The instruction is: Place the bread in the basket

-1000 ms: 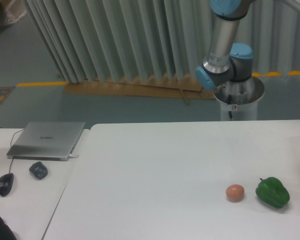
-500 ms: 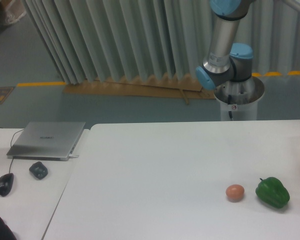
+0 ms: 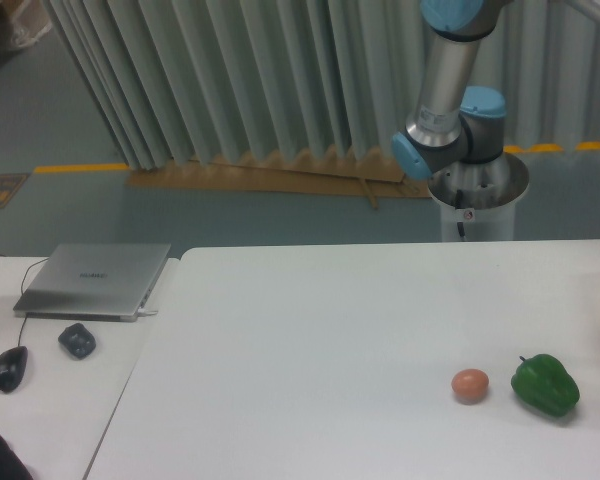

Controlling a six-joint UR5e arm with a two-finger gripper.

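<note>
Room: pleated grey-green curtain [image 3: 230, 80] along back; grey floor [image 3: 60, 215] with yellow line [image 3: 80, 168]; brown board [image 3: 270, 180] at curtain foot; white table [image 3: 310, 340].

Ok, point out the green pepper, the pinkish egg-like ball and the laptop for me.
green pepper [image 3: 545, 386], fixed camera view, middle of its body.
egg-like ball [image 3: 470, 384], fixed camera view, centre of its rounded surface.
laptop [image 3: 94, 279], fixed camera view, middle of its closed lid.

Another robot arm [image 3: 448, 90] rises off its base behind the white bench [image 3: 330, 340]. A pinkish egg-like ball [image 3: 470, 385] sits just beside a green pepper [image 3: 546, 385] near the right front. Off left there's a closed laptop [image 3: 95, 280] and a black mouse [image 3: 10, 368].
</note>
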